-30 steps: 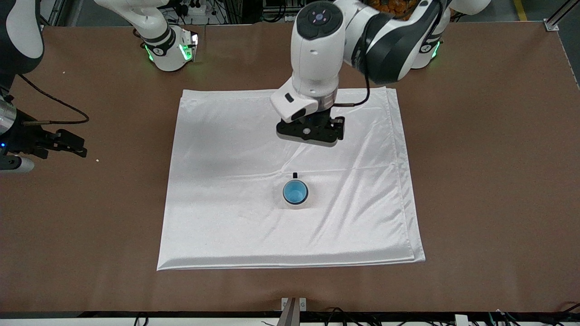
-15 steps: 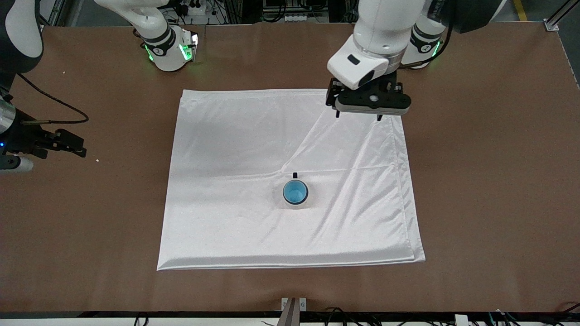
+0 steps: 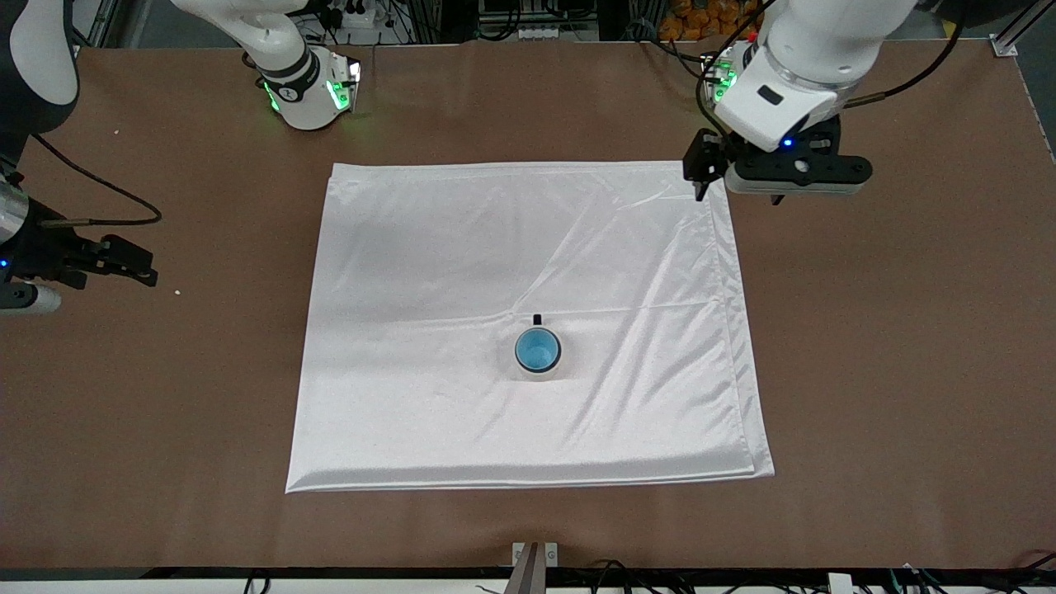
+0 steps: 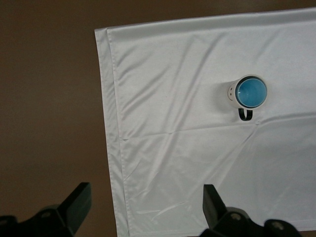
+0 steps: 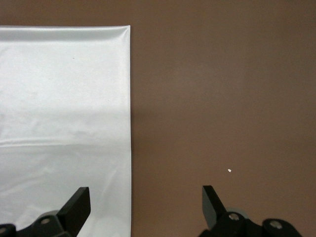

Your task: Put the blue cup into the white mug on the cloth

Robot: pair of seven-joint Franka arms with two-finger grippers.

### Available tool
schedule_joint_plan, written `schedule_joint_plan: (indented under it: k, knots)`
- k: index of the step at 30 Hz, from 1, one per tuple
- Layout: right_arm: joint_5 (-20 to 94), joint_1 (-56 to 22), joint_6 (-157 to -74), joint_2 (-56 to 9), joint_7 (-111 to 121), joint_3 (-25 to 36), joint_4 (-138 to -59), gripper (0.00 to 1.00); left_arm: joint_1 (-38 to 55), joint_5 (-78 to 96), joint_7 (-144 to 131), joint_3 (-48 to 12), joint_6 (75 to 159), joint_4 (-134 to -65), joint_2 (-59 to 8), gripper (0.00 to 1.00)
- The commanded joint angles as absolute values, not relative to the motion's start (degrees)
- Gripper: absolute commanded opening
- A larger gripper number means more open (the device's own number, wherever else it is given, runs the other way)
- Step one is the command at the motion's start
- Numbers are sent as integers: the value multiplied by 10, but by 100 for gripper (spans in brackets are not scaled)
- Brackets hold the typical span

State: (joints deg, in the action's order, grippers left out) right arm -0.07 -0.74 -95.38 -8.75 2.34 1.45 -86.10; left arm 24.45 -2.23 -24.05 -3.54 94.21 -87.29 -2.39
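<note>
The blue cup (image 3: 537, 350) sits inside the white mug (image 3: 537, 319), whose black handle points toward the robots' bases. The mug stands upright on the cloth (image 3: 429, 272), near its middle. In the left wrist view the blue cup (image 4: 252, 92) fills the white mug (image 4: 231, 92) on the cloth (image 4: 187, 163). My left gripper (image 3: 737, 196) (image 4: 145, 197) hangs open and empty over the cloth's corner nearest the left arm's base. My right gripper (image 3: 140, 262) (image 5: 145, 195) waits open and empty at the right arm's end, with the cloth's edge (image 5: 64, 98) in its view.
The brown table (image 3: 891, 346) surrounds the cloth on all sides. A small white speck (image 3: 177, 291) (image 5: 229, 171) lies near the right gripper. Both arm bases stand along the table's edge farthest from the front camera. A metal bracket (image 3: 535, 554) sits at the nearest edge.
The left arm has swung away from over the cloth's middle toward the left arm's end, and is still moving over the cloth's corner. The mug, cup and right arm have not moved.
</note>
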Motion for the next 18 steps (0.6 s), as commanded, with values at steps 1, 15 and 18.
schedule_joint_plan:
  k: [1, 15, 18]
  knots:
    - [-5, -3, -954, -76, 27, 9, -867, 100, 203, -4, -181, -39, 962, -920, 11, 100]
    - [-4, -4, -954, -76, 26, 8, -867, 100, 126, -3, -128, -38, 973, -965, 45, 100]
    - [-4, -4, -953, -76, 27, 8, -867, 100, 112, -3, -113, -38, 999, -998, 66, 100]
